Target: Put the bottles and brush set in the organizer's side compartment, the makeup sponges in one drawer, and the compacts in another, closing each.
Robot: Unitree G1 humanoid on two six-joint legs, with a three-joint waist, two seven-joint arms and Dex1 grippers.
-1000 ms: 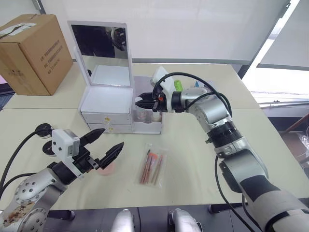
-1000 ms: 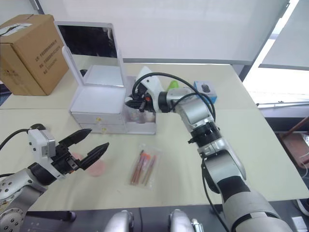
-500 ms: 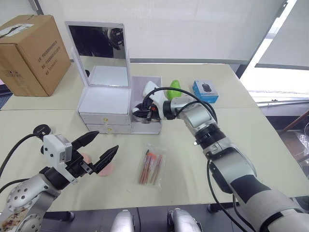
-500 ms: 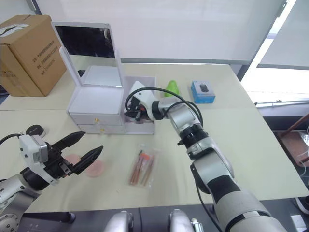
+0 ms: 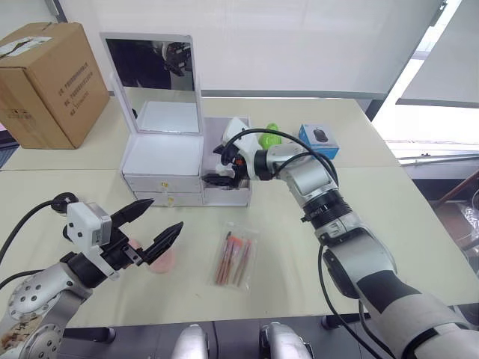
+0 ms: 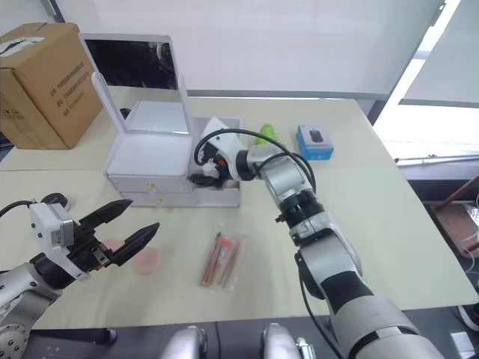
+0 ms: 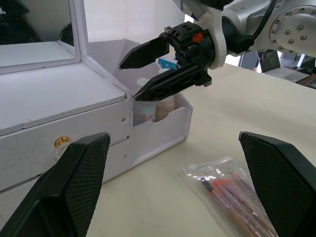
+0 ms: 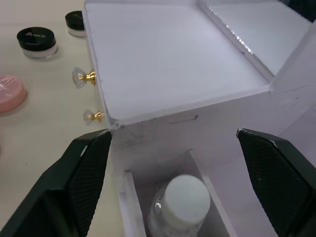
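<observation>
The white organizer [image 5: 165,157] stands mid-table with its mirror lid up and both gold-knobbed drawers pushed in. My right gripper [image 5: 215,169] is open just above the side compartment [image 5: 232,196], fingers spread to either side of a white-capped bottle [image 8: 180,197] standing inside it. The brush set [image 5: 236,258] lies in a clear bag on the table in front of the organizer. My left gripper [image 5: 166,214] hovers open at the front left, over pink makeup sponges [image 6: 147,262]. Black-lidded compacts [image 8: 37,42] sit left of the organizer.
A cardboard box [image 5: 45,82] stands at the far left. A green object [image 5: 272,129] and a small blue box [image 5: 318,140] lie behind my right arm. Bare table stretches to the right of the brush set.
My right gripper has opened over the side compartment, and the bottle it carried now stands inside, free of the fingers. The left gripper has hardly moved.
</observation>
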